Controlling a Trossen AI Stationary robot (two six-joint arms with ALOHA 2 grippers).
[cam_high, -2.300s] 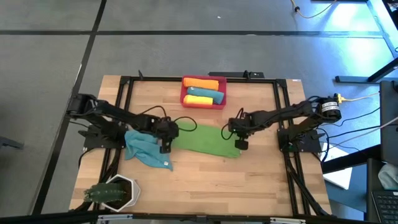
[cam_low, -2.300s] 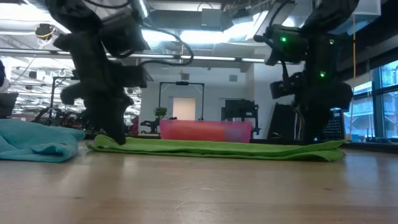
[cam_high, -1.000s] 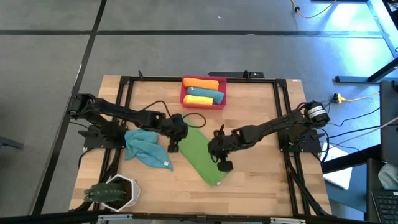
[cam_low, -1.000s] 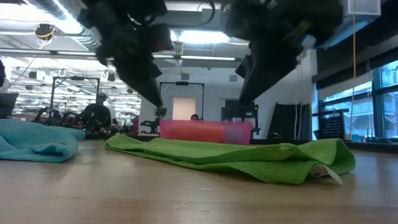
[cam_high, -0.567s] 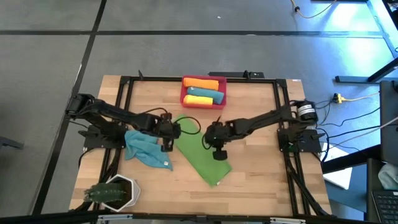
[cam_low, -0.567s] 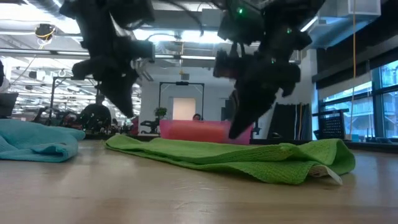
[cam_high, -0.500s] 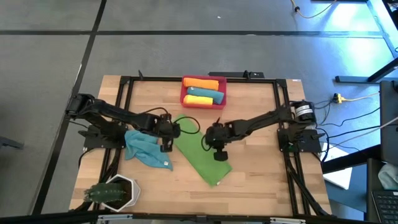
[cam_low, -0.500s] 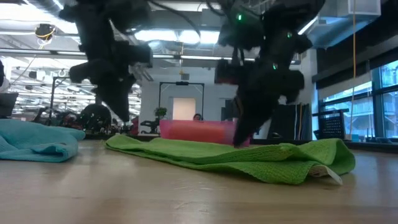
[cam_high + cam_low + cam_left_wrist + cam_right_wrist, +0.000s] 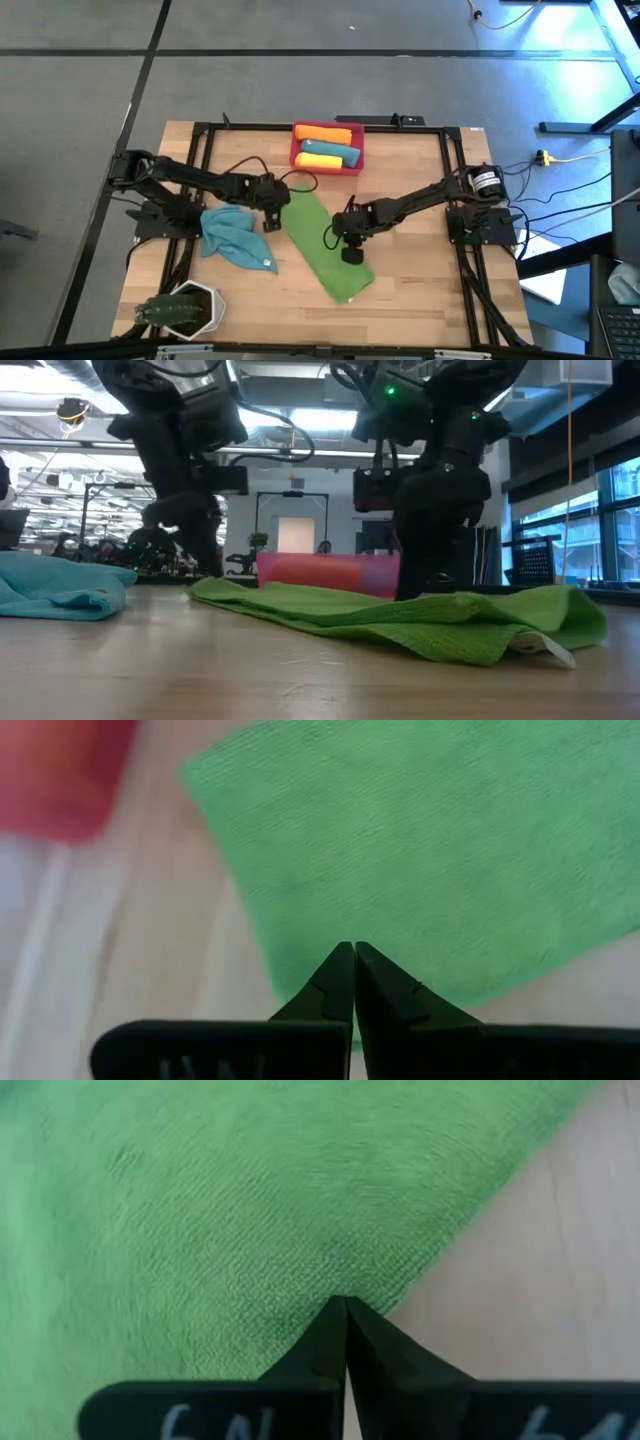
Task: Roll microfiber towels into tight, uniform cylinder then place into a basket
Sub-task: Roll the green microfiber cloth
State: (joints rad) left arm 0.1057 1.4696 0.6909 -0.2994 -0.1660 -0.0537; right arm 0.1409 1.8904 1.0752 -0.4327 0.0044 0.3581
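Observation:
A green microfiber towel (image 9: pixel 322 245), folded into a long strip, lies flat and slantwise on the table's middle. My left gripper (image 9: pixel 351 948) is shut, with its tips down at the strip's far end, near the left long edge. My right gripper (image 9: pixel 344 1302) is shut too, tips down at the right long edge about halfway along. The red-pink basket (image 9: pixel 296 148) stands at the far edge and holds an orange roll (image 9: pixel 327 131) and a teal and yellow roll (image 9: pixel 326 155). A teal towel (image 9: pixel 233 236) lies crumpled at the left. My left gripper sets its shut fingertips (image 9: pixel 338 970) on the green towel's top face near the far end (image 9: pixel 330 910), just inside the left long edge. The fingers slant steeply down from the table's left. The towel lies flat under them. My right gripper sets its shut fingertips (image 9: pixel 335 1325) on the green towel just inside its right long edge (image 9: pixel 385 1285), about halfway along the strip. The fingers come steeply from above. The towel lies on the table, slightly bunched (image 9: pixel 470 622) toward the near end.
A white hexagonal pot with a green plant (image 9: pixel 183 310) stands at the near left corner. A black frame (image 9: pixel 452 190) runs round the wooden table. Bare wood shows at the near right (image 9: pixel 430 290) and beside the basket.
The right gripper has come down from above onto the green towel and the left has risen a little, both staying shut. The left has gone a little toward the far edge, the right toward the towel's right edge. The towel has turned a lot, from lying left to right to lying slantwise, its right end shifting toward the table's near edge.

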